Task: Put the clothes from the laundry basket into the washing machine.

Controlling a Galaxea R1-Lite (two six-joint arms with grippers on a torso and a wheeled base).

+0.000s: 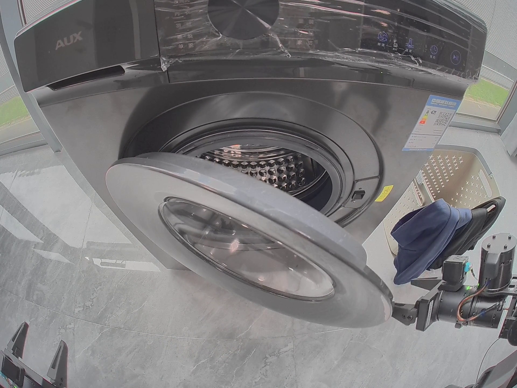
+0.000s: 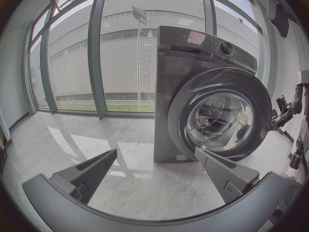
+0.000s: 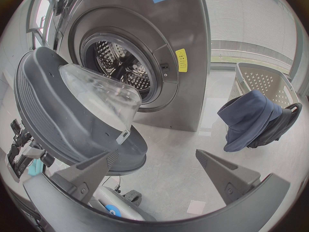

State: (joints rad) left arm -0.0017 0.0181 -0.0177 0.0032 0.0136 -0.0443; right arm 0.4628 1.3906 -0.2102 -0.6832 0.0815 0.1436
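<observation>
While the left gripper (image 2: 155, 151) and right gripper (image 3: 156, 153) both stand wide open and empty, the door (image 3: 48, 113) sits close beside one right jaw: a careless swing could knock it. Farther off, beyond the other jaw, a blue garment (image 3: 251, 120) drapes the basket (image 3: 264, 79) rim over a dark garment (image 3: 281, 126), perhaps tangled; lifting one might drag both out.

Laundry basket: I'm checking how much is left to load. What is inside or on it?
A navy garment and a black garment hang over the near rim of the laundry basket. Its upper inner walls look bare; the bottom is hidden behind the clothes and rim.
</observation>
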